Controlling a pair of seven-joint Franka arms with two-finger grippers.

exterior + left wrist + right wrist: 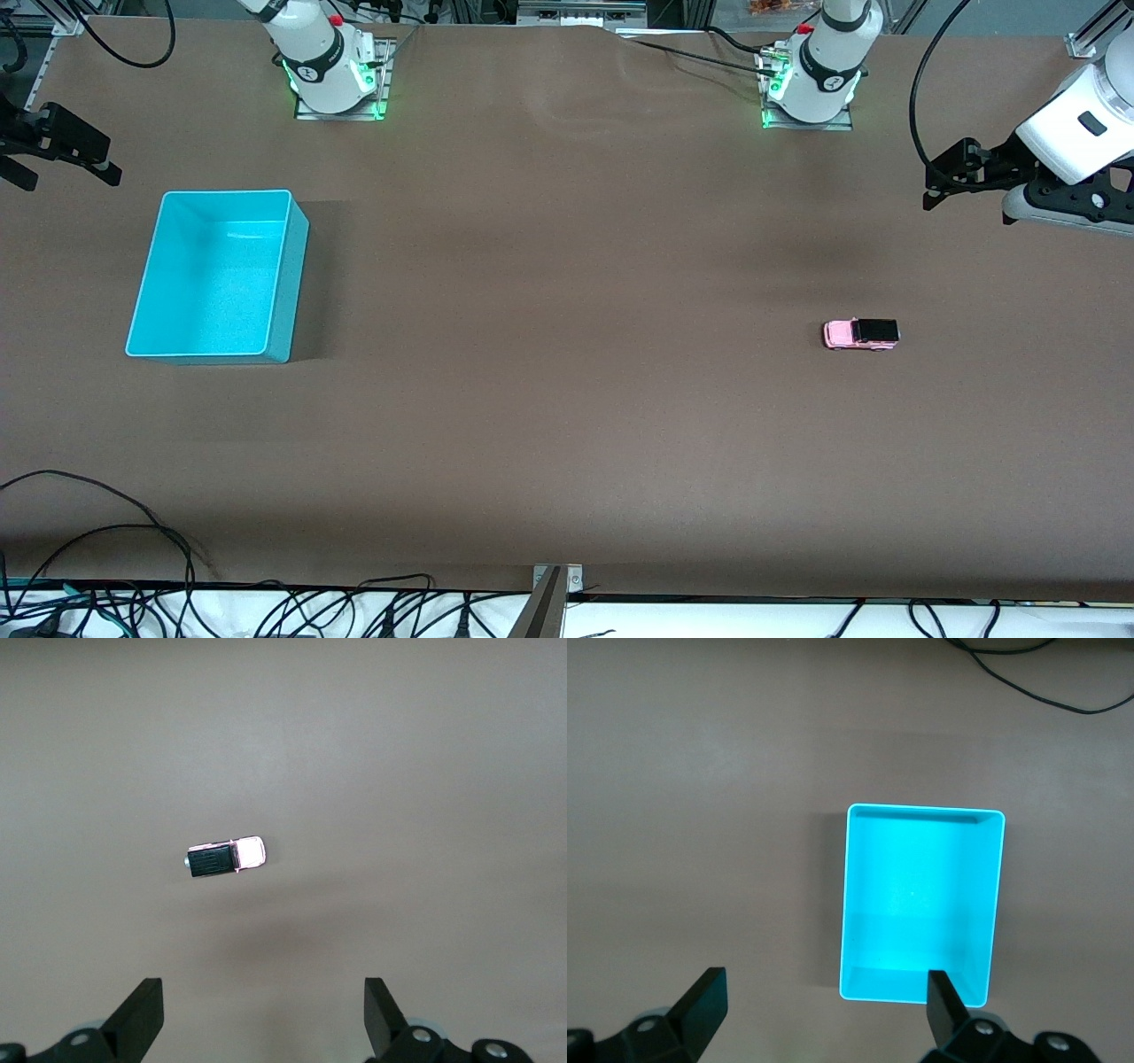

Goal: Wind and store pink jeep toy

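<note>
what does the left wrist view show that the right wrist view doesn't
Only the left wrist view shows the tiny boxy pink jeep toy with a black roof, sitting alone on the table, with the open left end effector hanging above it.

Only the right wrist view shows the empty rectangular turquoise plastic bin and a black cable at the table's edge, with the open right end effector over the table beside the bin.

Both show the same plain brown table surface and a pair of spread black fingers.

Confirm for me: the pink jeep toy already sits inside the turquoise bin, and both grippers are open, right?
Not quite. The pink jeep toy sits on the bare table toward the left arm's end; the front view shows the turquoise bin holds nothing. The left gripper and right gripper are open.
</note>
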